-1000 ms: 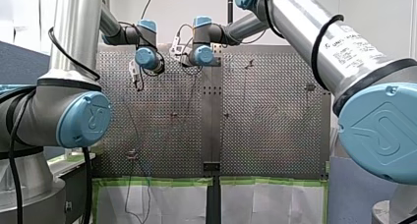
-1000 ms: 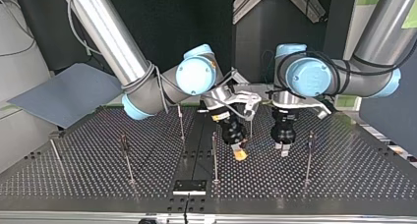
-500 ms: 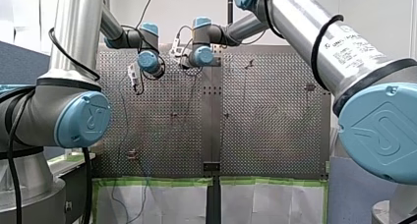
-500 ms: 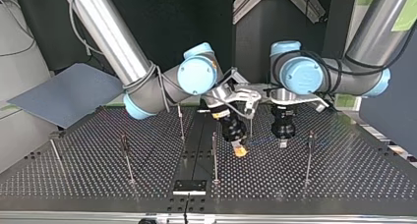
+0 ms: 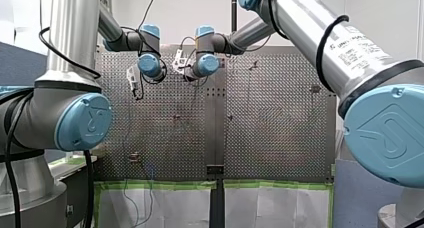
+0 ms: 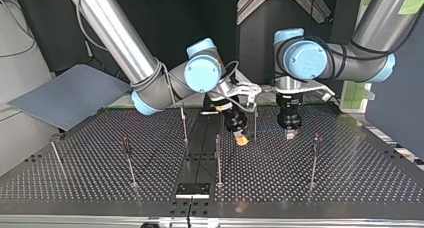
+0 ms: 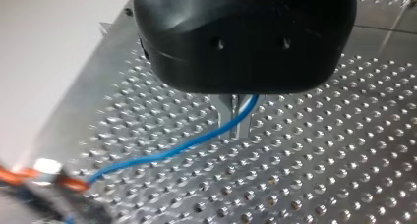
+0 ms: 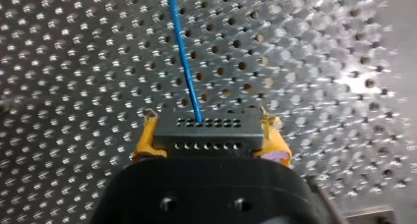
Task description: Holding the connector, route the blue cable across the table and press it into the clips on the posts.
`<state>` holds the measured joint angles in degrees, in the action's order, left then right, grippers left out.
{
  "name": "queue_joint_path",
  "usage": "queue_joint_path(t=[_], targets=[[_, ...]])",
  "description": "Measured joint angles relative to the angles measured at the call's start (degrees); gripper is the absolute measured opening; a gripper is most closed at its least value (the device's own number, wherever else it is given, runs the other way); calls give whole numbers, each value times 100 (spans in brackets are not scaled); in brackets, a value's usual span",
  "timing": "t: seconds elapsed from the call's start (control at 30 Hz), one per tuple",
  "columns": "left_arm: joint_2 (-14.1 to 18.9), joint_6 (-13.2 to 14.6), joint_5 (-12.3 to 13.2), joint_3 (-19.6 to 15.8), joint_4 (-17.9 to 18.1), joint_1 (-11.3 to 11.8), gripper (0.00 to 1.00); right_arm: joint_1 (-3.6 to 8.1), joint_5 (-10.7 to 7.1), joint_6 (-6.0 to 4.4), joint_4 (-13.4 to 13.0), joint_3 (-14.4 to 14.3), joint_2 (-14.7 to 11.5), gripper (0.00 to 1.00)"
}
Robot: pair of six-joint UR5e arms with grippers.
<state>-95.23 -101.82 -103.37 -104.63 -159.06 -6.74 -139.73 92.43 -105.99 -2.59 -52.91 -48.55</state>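
Right claw (image 8: 209, 135) clamped yellow pads on black connector (image 8: 206, 128); blue cable (image 8: 184, 57) led straight ahead from it over perforated tabletop (image 8: 74, 62). Left claw (image 7: 235, 117) nearby, metal fingers pinched together on blue cable.

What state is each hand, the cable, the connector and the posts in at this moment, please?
Left hand: shut on the blue cable.
Right hand: shut on the connector, a yellow pad at either side.
Blue cable: runs in a curve from the connector to the left hand.
Connector: held, with the cable coming out of its face.
Posts: upright, blue cable running into the orange clip of the one near the left hand.
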Motion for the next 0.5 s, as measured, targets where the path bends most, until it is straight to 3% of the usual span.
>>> queue_joint_path(t=[0.2, 0.5], targets=[[152, -29, -122, -323, 328, 0, 0, 9, -2, 12, 6, -234, 1, 0], [-110, 13, -317, -782, 785, -149, 0, 3, -12, 20, 18, -389, 1, 0]])
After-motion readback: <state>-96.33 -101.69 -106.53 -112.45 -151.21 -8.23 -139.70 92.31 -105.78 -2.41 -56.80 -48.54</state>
